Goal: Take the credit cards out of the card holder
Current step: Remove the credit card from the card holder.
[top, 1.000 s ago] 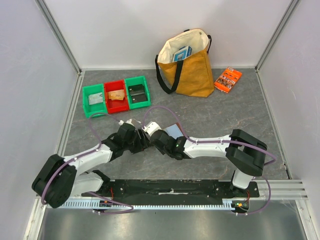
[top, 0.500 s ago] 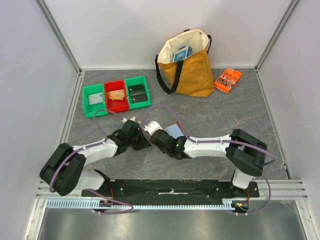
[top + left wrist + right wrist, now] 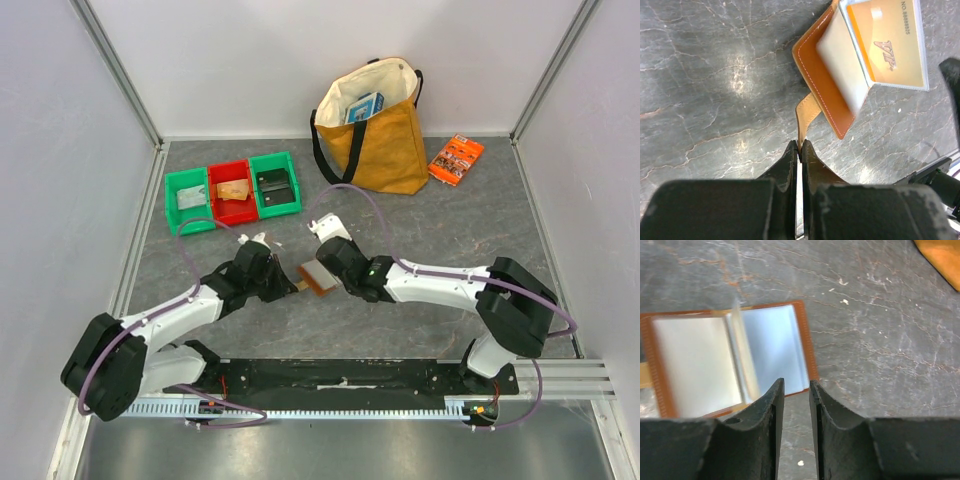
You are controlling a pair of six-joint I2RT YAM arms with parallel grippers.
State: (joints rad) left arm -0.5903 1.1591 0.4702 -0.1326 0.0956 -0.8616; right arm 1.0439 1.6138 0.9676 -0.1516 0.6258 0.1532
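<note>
The brown card holder [image 3: 318, 277] lies open on the grey table between my two grippers. My left gripper [image 3: 800, 145] is shut on its small tab [image 3: 806, 115], with the holder [image 3: 826, 95] stretching away from the fingertips. A gold credit card [image 3: 890, 40] marked VIP sits in a clear pocket of the holder. In the right wrist view the holder [image 3: 807, 340] shows pale grey-blue pockets [image 3: 695, 360] and one standing leaf. My right gripper [image 3: 796, 383] is open just off the holder's near edge, nothing between its fingers. From above it [image 3: 330, 268] is at the holder's right side, and my left gripper [image 3: 297, 287] at its left.
Three small bins stand at the back left: green [image 3: 187, 201], red [image 3: 232, 192], green [image 3: 274, 184], each holding items. A yellow tote bag [image 3: 375, 130] stands at the back, with an orange printed packet [image 3: 456, 158] to its right.
My left gripper has shut on the holder's tab. My right gripper has opened and drawn back to the right. The holder now lies further left and nearer, brown cover showing.
</note>
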